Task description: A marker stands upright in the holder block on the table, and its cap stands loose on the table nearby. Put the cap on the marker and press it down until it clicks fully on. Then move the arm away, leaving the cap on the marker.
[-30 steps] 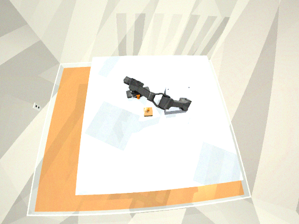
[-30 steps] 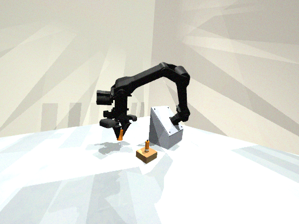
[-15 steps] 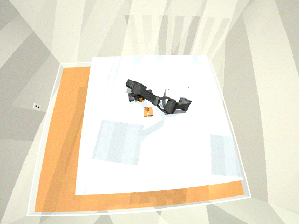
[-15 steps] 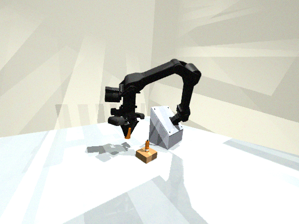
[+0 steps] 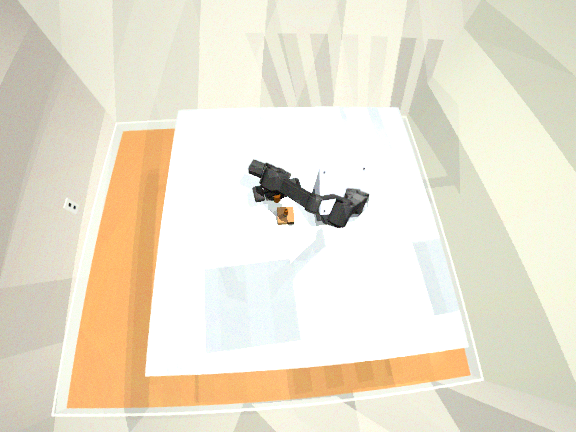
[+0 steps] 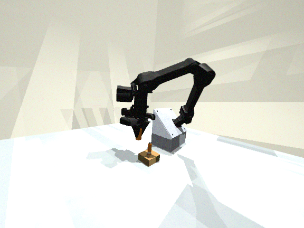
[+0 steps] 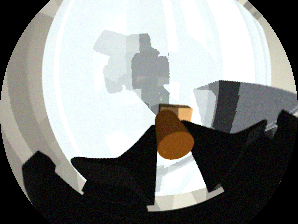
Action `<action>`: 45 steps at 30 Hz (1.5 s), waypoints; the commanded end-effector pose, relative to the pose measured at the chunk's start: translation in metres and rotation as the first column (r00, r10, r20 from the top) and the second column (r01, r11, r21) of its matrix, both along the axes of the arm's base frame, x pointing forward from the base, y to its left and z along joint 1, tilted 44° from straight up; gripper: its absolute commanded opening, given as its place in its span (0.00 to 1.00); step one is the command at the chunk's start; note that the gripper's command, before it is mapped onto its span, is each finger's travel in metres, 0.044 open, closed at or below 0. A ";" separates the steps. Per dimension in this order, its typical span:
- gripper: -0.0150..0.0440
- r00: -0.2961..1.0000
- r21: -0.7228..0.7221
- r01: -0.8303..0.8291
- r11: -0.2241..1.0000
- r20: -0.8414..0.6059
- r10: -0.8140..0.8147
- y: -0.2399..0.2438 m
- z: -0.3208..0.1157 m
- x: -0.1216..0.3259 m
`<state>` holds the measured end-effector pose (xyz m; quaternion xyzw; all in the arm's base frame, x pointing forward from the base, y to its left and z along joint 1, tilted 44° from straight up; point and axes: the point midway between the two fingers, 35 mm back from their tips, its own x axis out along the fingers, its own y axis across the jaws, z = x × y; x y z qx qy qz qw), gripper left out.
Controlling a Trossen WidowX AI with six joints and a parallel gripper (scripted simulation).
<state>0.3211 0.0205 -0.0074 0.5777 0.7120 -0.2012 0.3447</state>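
Observation:
My gripper (image 6: pixel 139 133) (image 7: pixel 168 125) is shut on the orange cap (image 5: pixel 277 198) (image 6: pixel 138 137) (image 7: pixel 172 137) and holds it in the air above the table. The marker (image 5: pixel 285 213) (image 6: pixel 149 148) is orange with a dark tip and stands upright in the holder block (image 5: pixel 284 223) (image 6: pixel 144 158) (image 7: pixel 185 112). In the exterior view the cap hangs a little higher than the marker's tip and to its left, apart from it. In the wrist view the cap hides part of the block, and the marker cannot be made out.
A grey and white wedge-shaped base (image 6: pixel 164 140) (image 7: pixel 250 106) stands behind and to the right of the block in the exterior view. The arm (image 5: pixel 300 195) (image 6: pixel 169 74) arches from there to the gripper. The white table (image 5: pixel 350 300) (image 6: pixel 105 190) carries patches of shadow.

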 end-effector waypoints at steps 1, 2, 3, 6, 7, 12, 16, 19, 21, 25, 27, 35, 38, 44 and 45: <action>0.25 1.000 0.004 0.003 1.000 -0.009 -0.003 0.004 0.007 -0.008; 0.25 1.000 0.004 0.003 1.000 -0.009 -0.003 0.005 0.009 -0.010; 0.25 1.000 0.004 0.003 1.000 -0.009 -0.003 0.006 0.011 -0.012; 0.25 1.000 0.005 0.003 1.000 -0.009 -0.003 0.009 0.017 -0.018; 0.25 1.000 0.005 0.003 1.000 -0.009 -0.003 0.010 0.018 -0.020; 0.25 1.000 0.005 0.003 1.000 -0.010 -0.003 0.014 0.027 -0.030; 0.25 1.000 0.006 0.003 1.000 -0.011 -0.003 0.018 0.033 -0.038; 0.25 1.000 0.006 0.003 1.000 -0.011 -0.003 0.019 0.034 -0.040; 0.25 1.000 0.006 0.003 1.000 -0.011 -0.003 0.021 0.032 -0.040; 0.25 1.000 0.006 0.003 1.000 -0.011 -0.003 0.023 0.030 -0.040; 0.25 1.000 0.006 0.003 1.000 -0.011 -0.003 0.024 0.029 -0.040; 0.25 1.000 0.005 0.004 1.000 -0.011 -0.003 0.032 0.019 -0.041; 0.25 1.000 0.005 0.004 1.000 -0.011 -0.004 0.036 0.016 -0.041; 0.25 1.000 0.006 0.004 1.000 -0.010 -0.004 0.042 0.009 -0.042; 0.25 1.000 0.006 0.004 1.000 -0.011 -0.004 0.044 0.008 -0.042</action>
